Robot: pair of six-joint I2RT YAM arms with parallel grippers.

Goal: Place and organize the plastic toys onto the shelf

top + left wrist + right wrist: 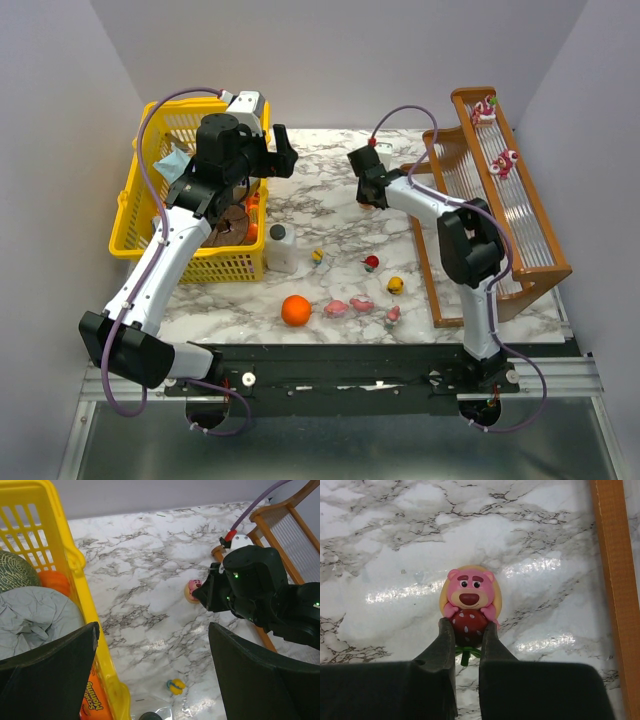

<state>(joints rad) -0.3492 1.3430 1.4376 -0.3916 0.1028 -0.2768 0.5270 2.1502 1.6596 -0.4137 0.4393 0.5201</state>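
Note:
My right gripper (468,629) is shut on a pink bear toy holding a red strawberry (469,605), low over the marble table beside the brown wooden shelf (520,215). The same toy shows in the left wrist view (193,588). Two pink-and-red toys (484,108) (505,162) sit on the shelf's upper tiers. Several more toys lie on the table in front: yellow ones (316,256) (396,285), a red one (371,263) and pink ones (350,304). My left gripper (152,675) is open and empty, high beside the yellow basket.
A yellow plastic basket (135,215) with mixed items stands at the left. A white bottle with a dark cap (281,248) stands by it. An orange ball (296,310) lies near the table's front edge.

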